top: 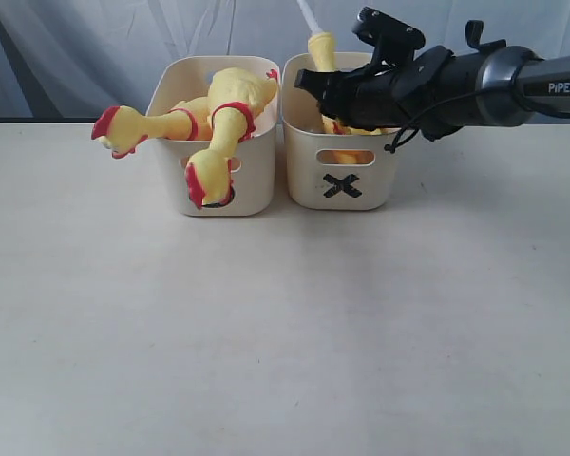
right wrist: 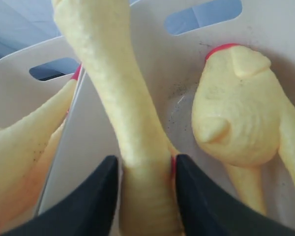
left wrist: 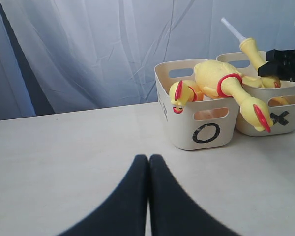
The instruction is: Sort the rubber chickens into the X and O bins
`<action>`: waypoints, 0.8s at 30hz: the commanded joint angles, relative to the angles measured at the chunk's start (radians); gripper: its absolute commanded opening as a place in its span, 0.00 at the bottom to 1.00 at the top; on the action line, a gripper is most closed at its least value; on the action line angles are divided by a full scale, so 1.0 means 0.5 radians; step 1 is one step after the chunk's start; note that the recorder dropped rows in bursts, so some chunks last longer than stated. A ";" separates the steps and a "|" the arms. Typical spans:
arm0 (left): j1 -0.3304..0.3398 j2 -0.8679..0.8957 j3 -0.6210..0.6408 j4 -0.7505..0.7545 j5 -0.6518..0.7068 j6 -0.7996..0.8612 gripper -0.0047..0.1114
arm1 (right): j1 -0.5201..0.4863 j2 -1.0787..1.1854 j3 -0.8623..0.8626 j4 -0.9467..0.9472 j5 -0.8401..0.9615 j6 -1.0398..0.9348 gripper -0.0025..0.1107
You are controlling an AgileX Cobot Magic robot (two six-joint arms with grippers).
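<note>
Pale curtain (top: 76, 57) hung behind a cream worktop (top: 266, 332) on which two cream bins stood side by side. Four rubber chickens were in them, two to each bin. In the O bin (left wrist: 187, 135) both chickens lay across the rim: one (top: 123, 126) hung its head out over the side, and the other (top: 209, 171) drooped down the front wall. In the X bin (top: 309, 185) a slim chicken (top: 321, 46) with a white stick (top: 307, 14) stood upright, and a plumper chicken (right wrist: 236, 108) lay inside beside it. The right fingers (right wrist: 96, 196) stood apart on either side of the slim chicken; whether they pressed it could not be told. The left fingers (left wrist: 130, 196) were together over bare worktop, well apart from both bins.
</note>
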 commanded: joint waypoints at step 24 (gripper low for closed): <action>-0.001 -0.017 0.014 0.064 0.035 0.000 0.04 | -0.012 -0.635 -0.019 -0.727 0.699 -0.018 0.02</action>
